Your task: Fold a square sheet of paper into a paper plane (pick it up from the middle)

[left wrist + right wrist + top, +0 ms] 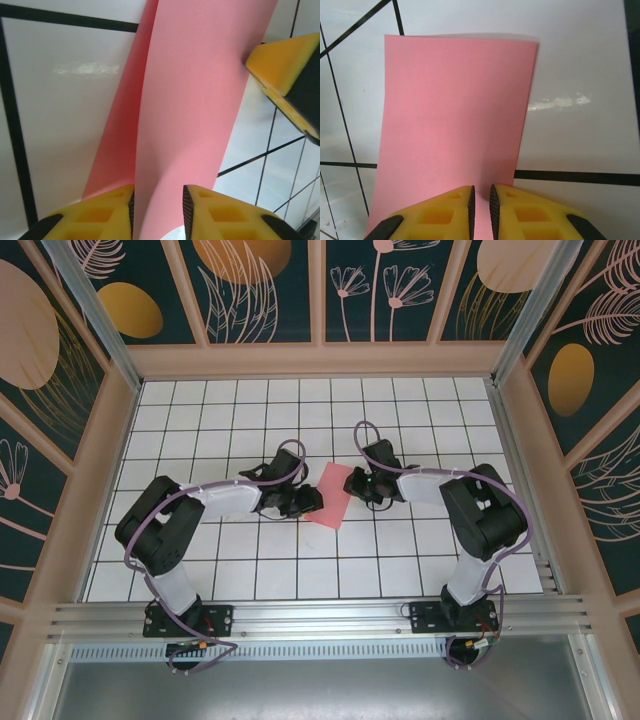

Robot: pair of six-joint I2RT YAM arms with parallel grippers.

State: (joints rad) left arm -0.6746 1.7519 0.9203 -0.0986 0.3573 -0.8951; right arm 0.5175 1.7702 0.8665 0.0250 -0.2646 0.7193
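On the left, the left gripper (157, 200) has its yellow fingers (100, 217) standing apart, with a raised layer of the pink sheet (333, 496) running up between them. They bracket the paper but are not pressed onto it. The sheet lies in the middle of the tiled table (400, 560), between the two arms. It looks folded into a narrow rectangle, with a lower layer showing along its left side. On the right, the right gripper (481, 200) has its jaws almost together with the sheet's near edge in the thin slit, which I read as a pinch.

The step looks like taking hold of both sides to work the next fold. To do it well, the left jaws should shut squarely on the raised layer before any pull. The right side should act as the anchor, so the edges line up. Thin paper buckles or tears easily, so any motion ought to be slow and level.
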